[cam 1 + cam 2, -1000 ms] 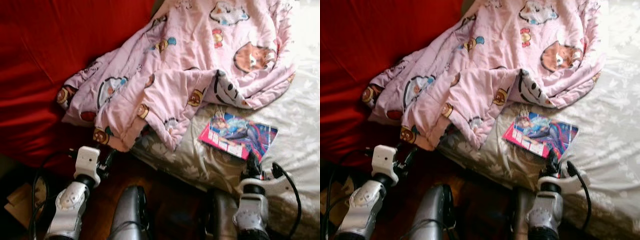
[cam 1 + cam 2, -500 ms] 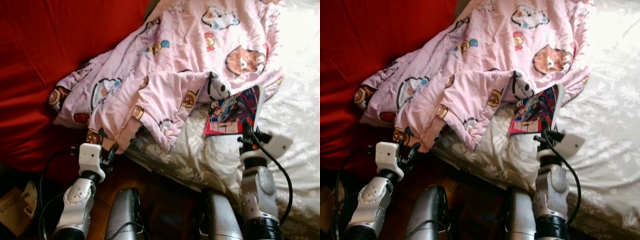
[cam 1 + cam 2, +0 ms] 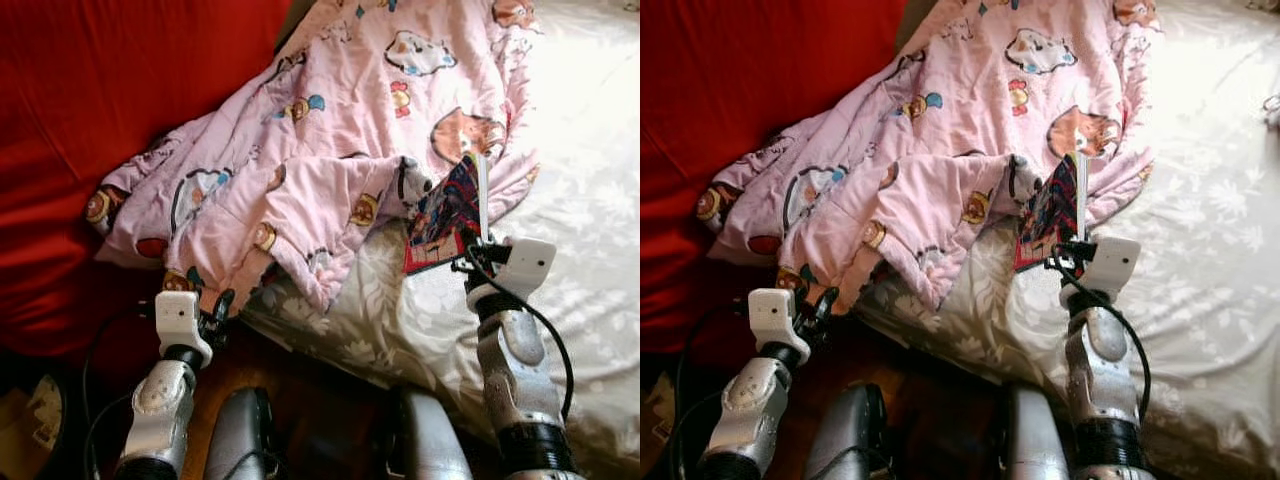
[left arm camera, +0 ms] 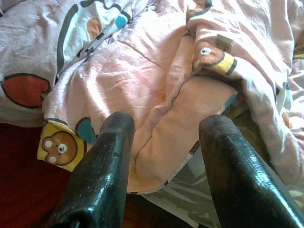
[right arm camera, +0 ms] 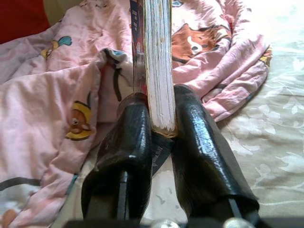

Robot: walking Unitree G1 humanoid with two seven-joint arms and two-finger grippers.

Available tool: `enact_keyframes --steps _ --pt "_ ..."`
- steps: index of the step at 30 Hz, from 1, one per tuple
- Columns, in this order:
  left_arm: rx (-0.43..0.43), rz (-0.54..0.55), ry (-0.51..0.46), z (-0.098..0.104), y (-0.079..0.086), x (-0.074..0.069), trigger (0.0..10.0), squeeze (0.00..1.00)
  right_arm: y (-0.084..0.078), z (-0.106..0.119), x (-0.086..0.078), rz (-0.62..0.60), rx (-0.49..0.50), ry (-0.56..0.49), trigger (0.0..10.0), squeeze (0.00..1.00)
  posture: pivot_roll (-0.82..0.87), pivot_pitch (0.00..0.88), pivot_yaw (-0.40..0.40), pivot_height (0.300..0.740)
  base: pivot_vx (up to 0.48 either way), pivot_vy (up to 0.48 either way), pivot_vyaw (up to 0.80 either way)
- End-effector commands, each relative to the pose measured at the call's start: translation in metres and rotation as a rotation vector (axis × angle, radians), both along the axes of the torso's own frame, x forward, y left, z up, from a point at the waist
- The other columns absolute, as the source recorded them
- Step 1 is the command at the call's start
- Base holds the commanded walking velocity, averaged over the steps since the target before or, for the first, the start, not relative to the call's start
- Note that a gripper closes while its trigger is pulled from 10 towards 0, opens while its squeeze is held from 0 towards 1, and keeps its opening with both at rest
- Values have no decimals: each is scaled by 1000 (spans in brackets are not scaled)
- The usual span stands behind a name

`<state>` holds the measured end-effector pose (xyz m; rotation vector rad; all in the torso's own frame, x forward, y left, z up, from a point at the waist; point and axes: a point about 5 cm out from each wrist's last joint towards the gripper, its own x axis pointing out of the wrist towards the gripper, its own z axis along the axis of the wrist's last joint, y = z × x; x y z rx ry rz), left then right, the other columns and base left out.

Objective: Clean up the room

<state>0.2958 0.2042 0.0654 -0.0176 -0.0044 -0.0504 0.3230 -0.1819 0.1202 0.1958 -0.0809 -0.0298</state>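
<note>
Cream page edges (image 5: 159, 61) between right pincer (image 5: 164, 130) fingers

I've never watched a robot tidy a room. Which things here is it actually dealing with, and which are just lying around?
In the job:
- book, gripped upright in the right pincer
- pink blanket, crumpled on the bed, just ahead of the open left pincer

Just there:
- white bedspread
- red cloth beside the bed
- wooden floor

Colourful book (image 3: 446, 210) upright beside blanket (image 3: 330, 130)
</note>
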Motion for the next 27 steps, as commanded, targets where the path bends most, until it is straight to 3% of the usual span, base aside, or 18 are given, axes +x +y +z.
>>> enact_keyframes --steps 1,8,27 --pt "-10 16 19 -6 3 -4 10000 0 1 8 -2 -3 -5 -36 10000 0 -7 204 -9 681 0 0 0" --pt "-29 24 22 -7 3 -4 10000 0 -3 2 -6 -14 -6 -10 10000 0 -12 186 -11 701 0 0 0" --pt "-41 39 39 -13 9 -8 10000 0 0 0 -6 -25 36 19 10000 0 -6 194 -24 701 0 0 0"
